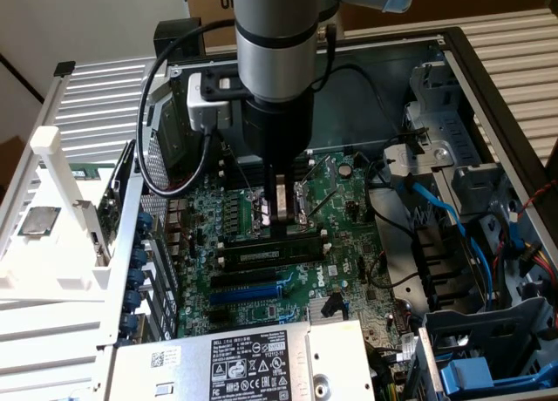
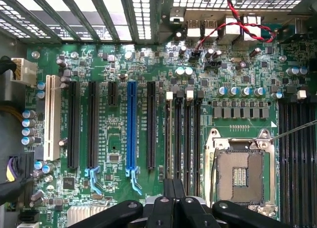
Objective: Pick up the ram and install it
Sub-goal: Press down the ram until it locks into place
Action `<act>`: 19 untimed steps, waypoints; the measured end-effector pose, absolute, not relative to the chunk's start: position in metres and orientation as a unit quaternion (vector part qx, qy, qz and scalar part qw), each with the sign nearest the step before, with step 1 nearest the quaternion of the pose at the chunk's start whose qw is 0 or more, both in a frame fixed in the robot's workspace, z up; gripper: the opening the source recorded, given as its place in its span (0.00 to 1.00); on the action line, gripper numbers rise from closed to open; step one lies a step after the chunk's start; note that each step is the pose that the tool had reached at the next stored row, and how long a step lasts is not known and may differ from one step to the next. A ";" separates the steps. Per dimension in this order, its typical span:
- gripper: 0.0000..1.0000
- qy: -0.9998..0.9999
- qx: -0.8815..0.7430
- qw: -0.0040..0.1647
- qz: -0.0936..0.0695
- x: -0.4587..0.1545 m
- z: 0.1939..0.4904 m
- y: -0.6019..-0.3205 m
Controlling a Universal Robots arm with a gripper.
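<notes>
Camera off the arm first: caught the silver-and-black gripper (image 1: 283, 216) hanging straight down inside the open grey computer case (image 1: 488, 78), over the green motherboard (image 1: 340, 244). Saw its two fingers pressed together, nothing between them. Found the ram (image 1: 266, 254), a long dark circuit-board stick with a small pale label, lying level along the memory slots, just below the fingertips. Could not tell whether the tips touched its top edge. Noted the square metal processor socket (image 1: 316, 196) right behind the fingers, on the ram's far side, and the long blue expansion slot (image 1: 253, 292) on the ram's nearer side, a little apart. Picked out the grey power supply with a black-and-white label (image 1: 253, 362) at the front, and light-blue cables (image 1: 445, 214) off to the exterior view's right.

Over to the wrist camera: looked down the closed black fingers (image 2: 173, 191) onto the long black memory slots (image 2: 190, 134) with their white end clips. Could not pick the ram out for certain among them. Spotted the processor socket (image 2: 240, 173) on one side of those slots and the blue expansion slot (image 2: 131, 129) on the other.
</notes>
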State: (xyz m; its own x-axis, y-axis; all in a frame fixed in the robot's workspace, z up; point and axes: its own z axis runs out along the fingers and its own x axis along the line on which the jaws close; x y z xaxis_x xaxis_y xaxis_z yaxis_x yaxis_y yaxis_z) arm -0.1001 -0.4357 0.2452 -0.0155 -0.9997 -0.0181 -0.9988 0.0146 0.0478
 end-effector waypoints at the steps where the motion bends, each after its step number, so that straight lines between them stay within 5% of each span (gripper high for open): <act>1: 0.10 -0.712 0.702 0.010 -0.023 -0.100 0.245 -0.436; 19: 0.10 -0.712 0.701 0.012 -0.022 -0.102 0.231 -0.432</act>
State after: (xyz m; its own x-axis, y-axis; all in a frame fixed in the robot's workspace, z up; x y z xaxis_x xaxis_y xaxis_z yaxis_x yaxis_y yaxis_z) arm -0.1016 -0.4315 0.2309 -0.0156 -0.9998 -0.0145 -0.9987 0.0149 0.0480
